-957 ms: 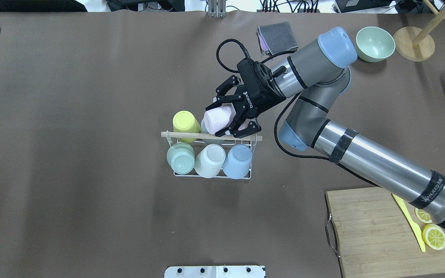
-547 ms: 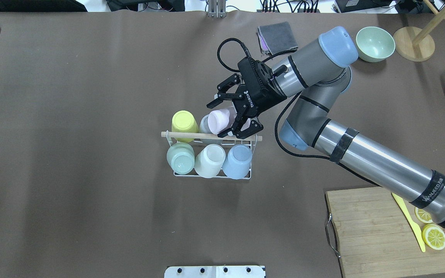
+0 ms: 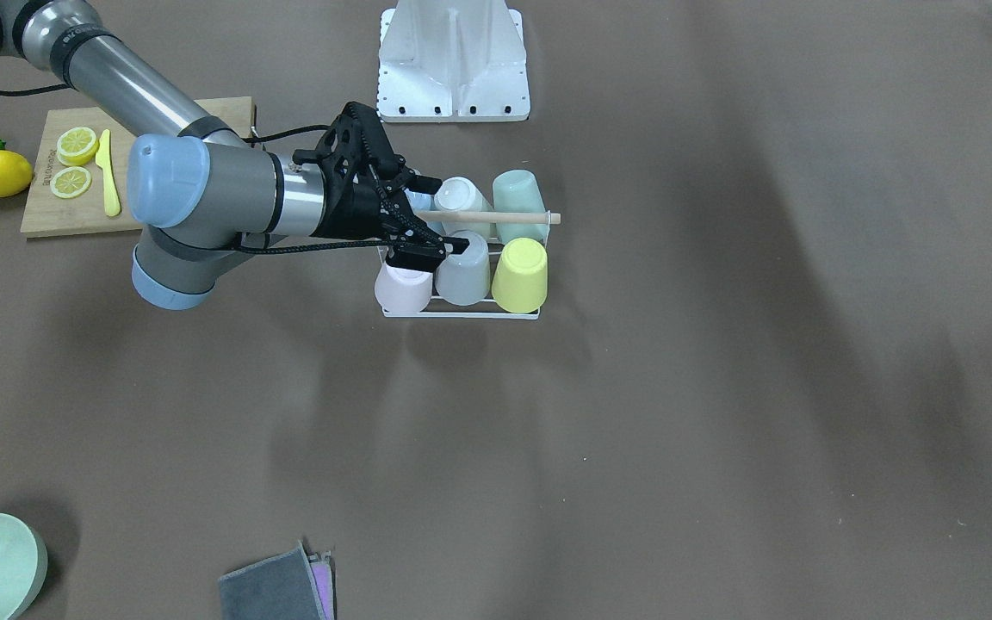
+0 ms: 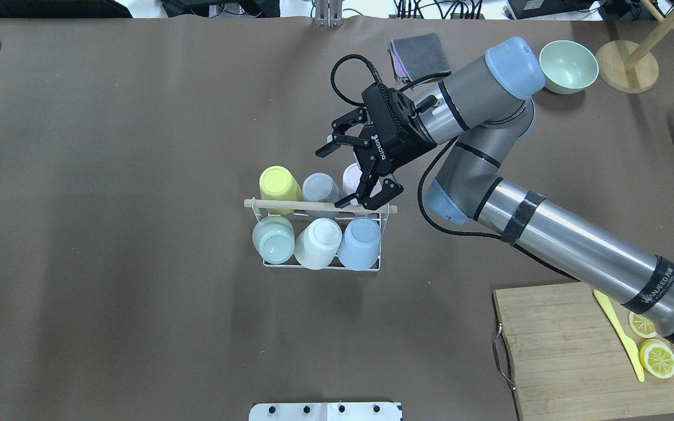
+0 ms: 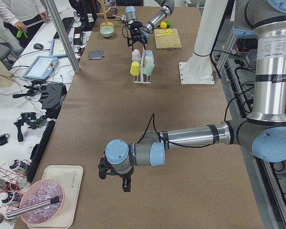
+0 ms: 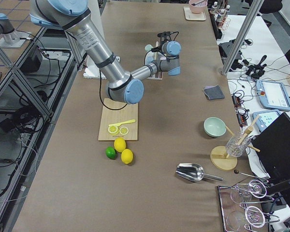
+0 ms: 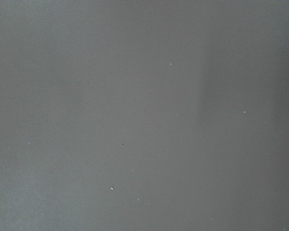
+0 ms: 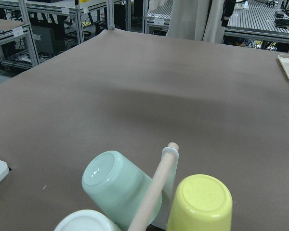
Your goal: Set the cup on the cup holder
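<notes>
At one end of the rack [image 4: 320, 206], beside the grey cup [image 4: 320, 187], the pink cup [image 3: 403, 291] sits upside down under the wide-open, empty right hand [image 4: 350, 175], while the left hand [image 5: 115, 177] hangs well away, also wide open.

Even, diffuse light from above falls on the table [image 4: 109, 204]. Soft, broad shadows lie near the cup holder [image 4: 313, 206]; the left wrist view is flat, featureless grey.
</notes>
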`<control>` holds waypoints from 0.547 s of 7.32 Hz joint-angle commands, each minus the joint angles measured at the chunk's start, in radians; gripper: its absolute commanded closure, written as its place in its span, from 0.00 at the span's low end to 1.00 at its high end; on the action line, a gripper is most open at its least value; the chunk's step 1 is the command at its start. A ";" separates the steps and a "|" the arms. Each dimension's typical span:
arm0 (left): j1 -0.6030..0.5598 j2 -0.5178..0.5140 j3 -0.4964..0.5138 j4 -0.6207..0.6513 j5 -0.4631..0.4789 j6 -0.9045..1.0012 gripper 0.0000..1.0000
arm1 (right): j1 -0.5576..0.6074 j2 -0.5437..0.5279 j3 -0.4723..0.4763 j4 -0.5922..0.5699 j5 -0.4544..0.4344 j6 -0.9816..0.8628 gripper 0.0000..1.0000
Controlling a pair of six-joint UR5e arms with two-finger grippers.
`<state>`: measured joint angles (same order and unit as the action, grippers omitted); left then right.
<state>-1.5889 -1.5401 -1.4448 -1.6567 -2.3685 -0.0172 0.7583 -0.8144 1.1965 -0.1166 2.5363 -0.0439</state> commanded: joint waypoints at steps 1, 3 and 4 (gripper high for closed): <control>0.000 0.000 -0.005 0.000 0.000 -0.001 0.02 | 0.056 -0.043 0.003 0.000 0.048 0.056 0.00; 0.000 0.002 -0.011 0.000 0.000 -0.001 0.03 | 0.116 -0.135 0.012 0.000 0.079 0.058 0.00; 0.000 0.002 -0.014 -0.001 0.000 -0.001 0.03 | 0.143 -0.178 0.017 0.002 0.093 0.058 0.00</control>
<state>-1.5892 -1.5392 -1.4546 -1.6570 -2.3685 -0.0184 0.8644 -0.9365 1.2071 -0.1163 2.6093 0.0115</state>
